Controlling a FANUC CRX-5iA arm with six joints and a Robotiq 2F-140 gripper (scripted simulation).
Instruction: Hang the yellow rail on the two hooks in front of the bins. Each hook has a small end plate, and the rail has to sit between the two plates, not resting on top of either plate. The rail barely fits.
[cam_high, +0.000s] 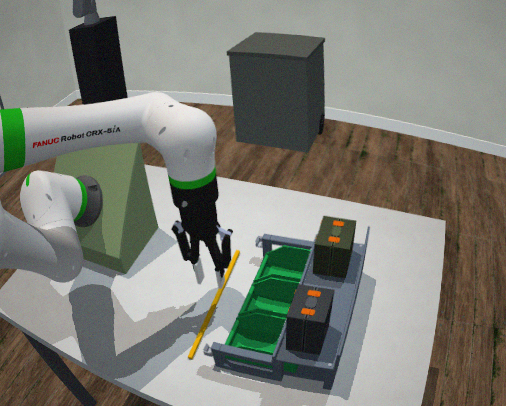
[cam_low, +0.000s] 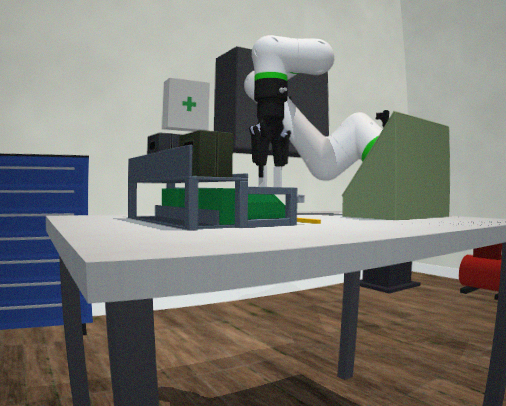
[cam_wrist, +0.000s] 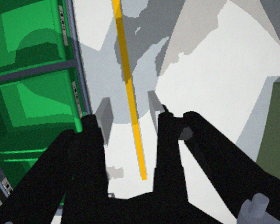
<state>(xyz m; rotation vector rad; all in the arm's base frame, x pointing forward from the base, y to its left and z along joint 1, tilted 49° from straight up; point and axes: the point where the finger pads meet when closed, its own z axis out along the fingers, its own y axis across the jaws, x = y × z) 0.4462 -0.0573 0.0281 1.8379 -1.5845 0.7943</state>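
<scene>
- Top: tool (cam_high: 209, 274) partly closed, gripping nothing, above the worktop (cam_high: 400, 320). Yellow rail (cam_high: 214, 305) lies flat below it. Beyond the rail, three green bins (cam_high: 265, 305) with nothing visible inside.
- Exterior: rail end (cam_low: 309, 220) below the tool.
- Wrist: rail between fingertips, untouched.

White, rounded arm (cam_high: 100, 125) with bright green bands at the joints, red-and-black "FANUC Robot CRX-5iA" lettering on its upper link. Grey joint cap near the shoulder. Black wrist, black pincer (cam_high: 207, 270) with pale fingertip pads (cam_high: 199, 272).
</scene>
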